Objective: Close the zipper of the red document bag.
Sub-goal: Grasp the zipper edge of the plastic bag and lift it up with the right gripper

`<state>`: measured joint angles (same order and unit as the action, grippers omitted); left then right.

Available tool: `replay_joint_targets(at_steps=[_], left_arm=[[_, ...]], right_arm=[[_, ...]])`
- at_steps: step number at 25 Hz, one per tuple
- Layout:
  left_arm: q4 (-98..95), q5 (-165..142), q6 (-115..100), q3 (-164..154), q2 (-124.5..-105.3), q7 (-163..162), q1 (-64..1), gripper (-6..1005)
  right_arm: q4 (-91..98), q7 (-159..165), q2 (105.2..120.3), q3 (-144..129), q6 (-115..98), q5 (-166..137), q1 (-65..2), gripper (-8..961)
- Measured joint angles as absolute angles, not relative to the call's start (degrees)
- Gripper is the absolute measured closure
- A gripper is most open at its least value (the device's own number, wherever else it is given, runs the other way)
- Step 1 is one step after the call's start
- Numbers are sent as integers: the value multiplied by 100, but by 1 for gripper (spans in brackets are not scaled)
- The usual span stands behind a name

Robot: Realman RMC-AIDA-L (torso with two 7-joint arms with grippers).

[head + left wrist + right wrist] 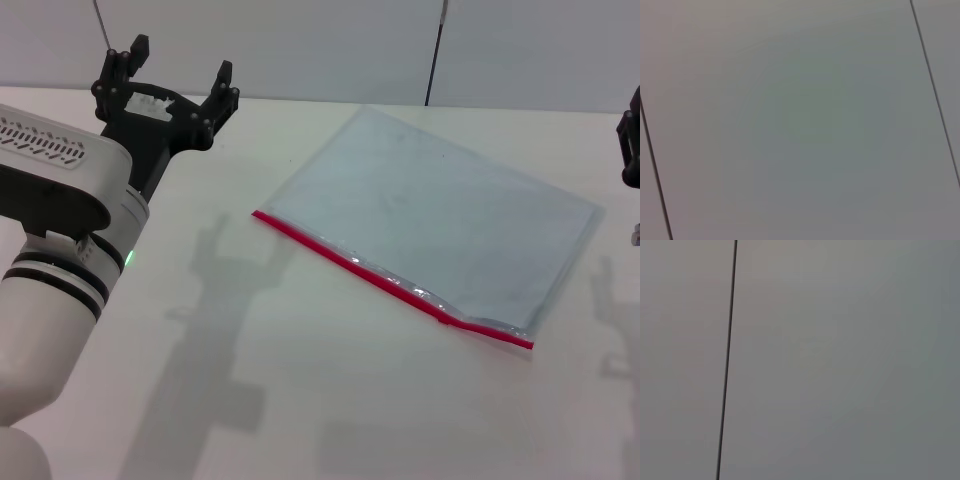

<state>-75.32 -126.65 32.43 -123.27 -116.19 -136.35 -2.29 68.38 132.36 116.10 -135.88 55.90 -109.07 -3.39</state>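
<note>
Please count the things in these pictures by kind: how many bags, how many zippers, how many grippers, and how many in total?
Bags: 1, the red document bag lying flat on the table.
Zippers: 1, the zipper along the bag's near long edge.
Grippers: 2, the left gripper raised at the left, the right gripper at the right edge.
Total: 4.

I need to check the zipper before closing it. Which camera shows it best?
The head view: the zipper runs in full along the near edge of the document bag. Both wrist views show only blank wall panels, no zipper.
</note>
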Motion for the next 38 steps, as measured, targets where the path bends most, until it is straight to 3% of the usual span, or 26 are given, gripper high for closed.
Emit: replay_joint_targets(at_steps=[23,27,33,38], left_arm=[[-7569,-12252,3243,-12296,-11604,-13667,-197,110],[-7636,-12184,3199,-12295,-11597,-13667,-180,111],[-7673,-12123,3166,-12295,-11565,-13667,-187,111],[-7720,-12120,3159,-12288,-11548,-13646,-159,111]], right_arm=[[7193,13233,11581,-13445,4955,-10549,-346,305],[7609,13244,11485,-12875,3516,-10362,-299,304],[8368,13126,11160,-11766,463,-10430,-291,303],[8754,12582,11148,-11339,-696,-10620,-102,302]])
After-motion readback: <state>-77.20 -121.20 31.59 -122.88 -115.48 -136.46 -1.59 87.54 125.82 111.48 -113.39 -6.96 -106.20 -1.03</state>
